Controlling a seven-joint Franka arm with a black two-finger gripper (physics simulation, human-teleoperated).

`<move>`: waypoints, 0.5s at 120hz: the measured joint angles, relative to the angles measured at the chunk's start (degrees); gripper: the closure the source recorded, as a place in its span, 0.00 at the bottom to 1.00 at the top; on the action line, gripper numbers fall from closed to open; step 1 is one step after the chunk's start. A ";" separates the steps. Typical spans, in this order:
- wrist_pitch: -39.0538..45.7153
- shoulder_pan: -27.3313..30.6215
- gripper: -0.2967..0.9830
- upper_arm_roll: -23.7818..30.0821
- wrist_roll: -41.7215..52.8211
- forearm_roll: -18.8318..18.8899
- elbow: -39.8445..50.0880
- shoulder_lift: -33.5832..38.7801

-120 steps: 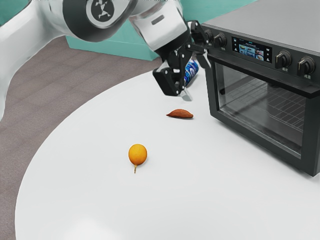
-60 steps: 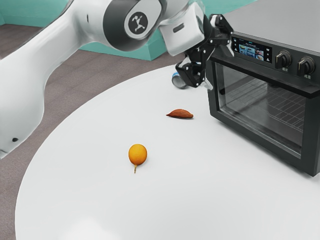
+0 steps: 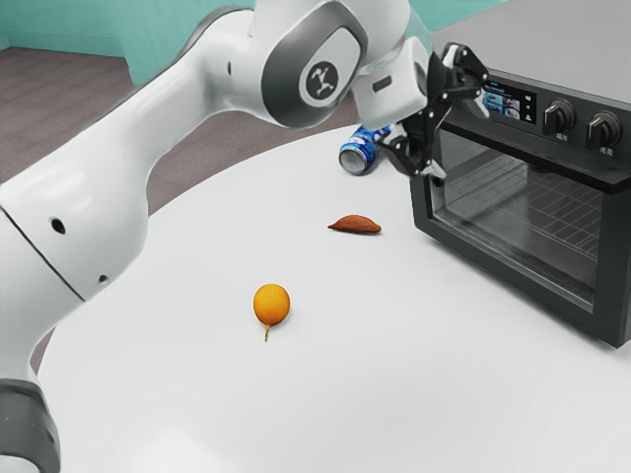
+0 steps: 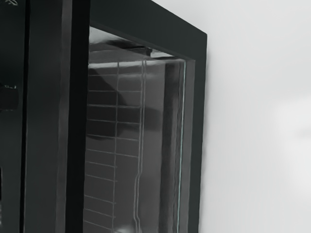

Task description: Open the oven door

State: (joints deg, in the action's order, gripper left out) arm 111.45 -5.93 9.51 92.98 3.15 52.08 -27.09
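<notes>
Here's my claw (image 3: 457, 138), fingers wide apart, empty, by the oven's (image 3: 552, 49) display end; its dark-framed glass oven door (image 3: 467, 197) sits shut.

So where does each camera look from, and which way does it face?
Exterior view: beside my arm, looking down across the table toward the oven; my arm and open gripper show.
Wrist view: on my hand, facing the oven's glass door and the white tabletop beyond its edge.
Shared: oven, door glass, wire rack, table.
</notes>
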 joint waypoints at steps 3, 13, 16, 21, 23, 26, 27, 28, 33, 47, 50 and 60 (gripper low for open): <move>0.31 0.01 0.25 0.00 0.21 0.01 -0.26 -0.35; 1.38 0.04 0.25 -0.10 0.87 0.05 -0.63 -1.44; 1.67 0.04 0.25 -0.14 1.05 0.06 -0.66 -1.57; 2.07 0.08 0.25 -0.21 1.33 0.07 -0.70 -1.68; 2.21 0.09 0.25 -0.24 1.44 0.08 -0.71 -1.73; 2.40 0.10 0.25 -0.33 1.59 0.10 -0.72 -1.94; 2.46 0.11 0.25 -0.35 1.64 0.11 -0.72 -2.01; 2.52 0.11 0.25 -0.36 1.69 0.11 -0.72 -2.07; 2.80 0.12 0.25 -0.46 1.93 0.13 -0.72 -2.33; 4.09 0.13 0.25 -0.62 2.52 0.16 -0.81 -2.91; 4.40 0.13 0.25 -0.63 2.63 0.17 -0.80 -3.02; 5.22 0.13 0.25 -0.68 2.96 0.19 -0.79 -3.58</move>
State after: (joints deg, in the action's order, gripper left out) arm 116.67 -5.80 8.84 95.94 3.35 51.29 -30.68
